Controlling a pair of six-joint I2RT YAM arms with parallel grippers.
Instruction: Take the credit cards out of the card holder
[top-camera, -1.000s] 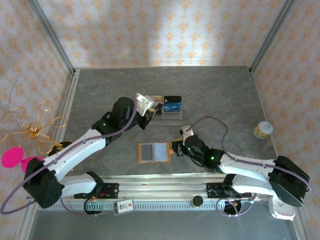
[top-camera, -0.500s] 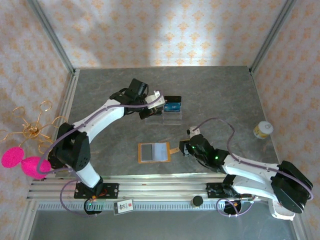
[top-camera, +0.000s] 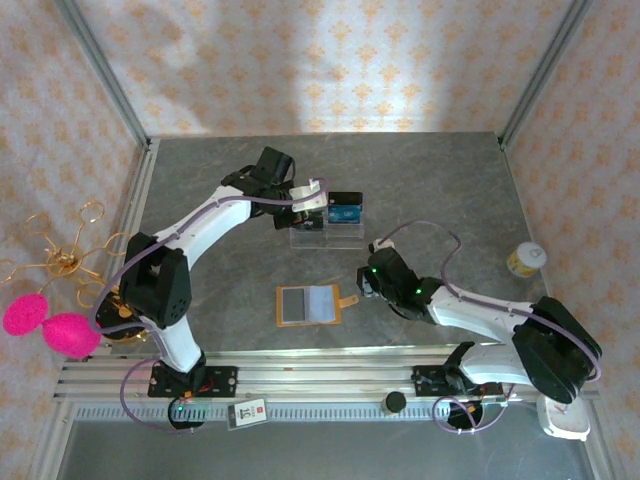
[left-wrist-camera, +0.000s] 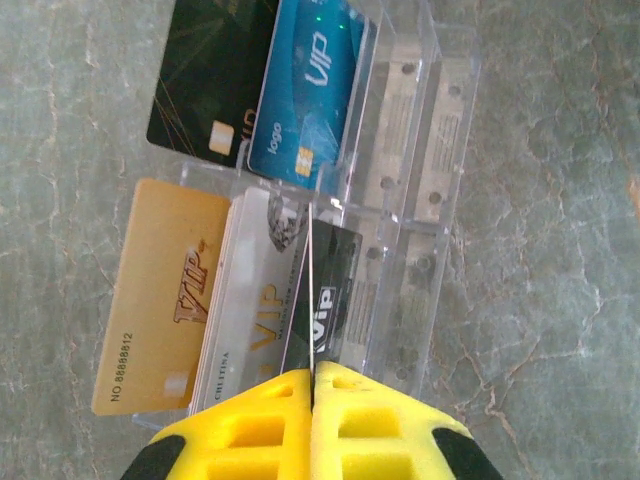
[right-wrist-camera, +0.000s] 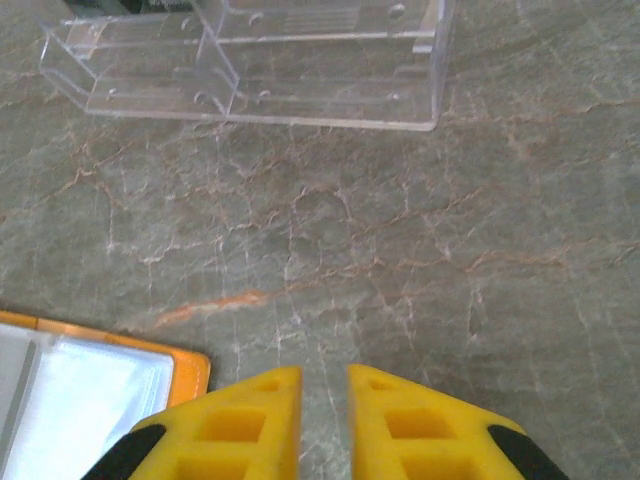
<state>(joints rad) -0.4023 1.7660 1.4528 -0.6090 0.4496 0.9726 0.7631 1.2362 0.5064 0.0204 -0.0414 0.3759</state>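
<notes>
Credit cards (top-camera: 345, 208) stand on a clear acrylic tiered stand (top-camera: 330, 236) around the middle of the grey marbled table (top-camera: 450, 180). The left wrist view shows a gold plastic card (left-wrist-camera: 165, 300) and a silver-white card (left-wrist-camera: 245, 310) on one tier, and a black card (left-wrist-camera: 205, 80) and a bright blue card (left-wrist-camera: 310, 90) on the next.

A fifth, thin dark card (left-wrist-camera: 335, 290) is seen almost edge-on, so little of its face can be read. From above, the left arm's wrist covers the stand's left end.

The tan-orange leather card holder (top-camera: 310, 303) lies open and flat between the stand and the table's near edge. Its pockets look grey and pale blue, and I cannot tell whether any card sits inside. The right wrist view cuts it down to one orange corner.

Since a second ago the holder has not shifted. The right gripper has drawn back from the holder's strap tab (top-camera: 348, 300) toward the stand. The left arm has lowered and turned its gripper over the stand.

The left arm now reaches far across the table, and the left gripper (left-wrist-camera: 312, 372) has its yellow fingers pinched tight on the thin dark card's edge. The right arm lies low and bent along the near edge. The right gripper (right-wrist-camera: 323, 385) hovers over bare table just right of the holder, with a narrow gap between its fingers and nothing in it.
</notes>
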